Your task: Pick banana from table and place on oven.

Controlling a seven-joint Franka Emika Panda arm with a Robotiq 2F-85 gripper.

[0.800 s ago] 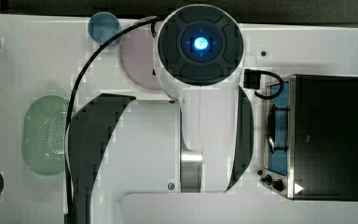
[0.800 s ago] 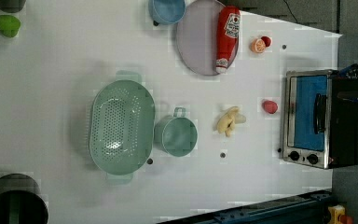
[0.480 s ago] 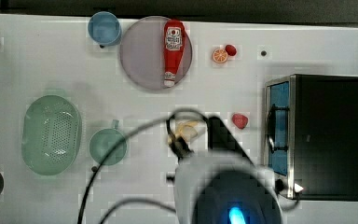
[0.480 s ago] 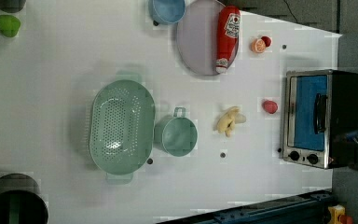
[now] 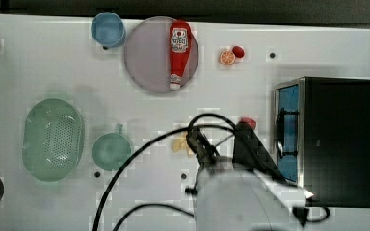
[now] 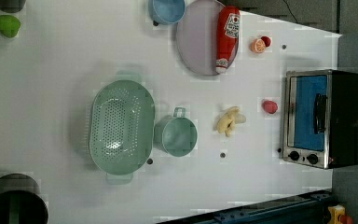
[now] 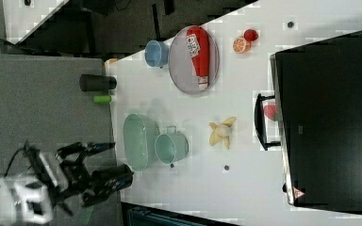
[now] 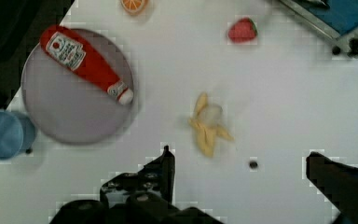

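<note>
The banana (image 6: 228, 122) lies half peeled on the white table (image 6: 51, 93), between a teal cup and the oven (image 6: 324, 119). In the wrist view my gripper (image 8: 249, 175) is open, its two dark fingers (image 8: 163, 172) wide apart and nothing held. The banana (image 8: 207, 128) lies far below the fingertips, nearer to one finger. In the top view my arm (image 5: 241, 202) comes in from the top view's bottom edge and covers part of the banana (image 5: 179, 144). The oven (image 5: 339, 139) stands with its black top bare. The right view shows the banana (image 7: 220, 132) lying in front of the oven (image 7: 330, 122).
A green colander (image 6: 121, 126) and a teal cup (image 6: 179, 135) stand at the banana's left in the left view. A red strawberry (image 6: 269, 106) lies by the oven door. Farther off are a grey plate (image 6: 196, 46) with a ketchup bottle (image 6: 227, 35), a blue cup (image 6: 167, 9) and an orange slice (image 6: 258, 45).
In the top view my arm has swung from over the plate down to the bottom edge beside the banana. The banana and the other things have not moved.
</note>
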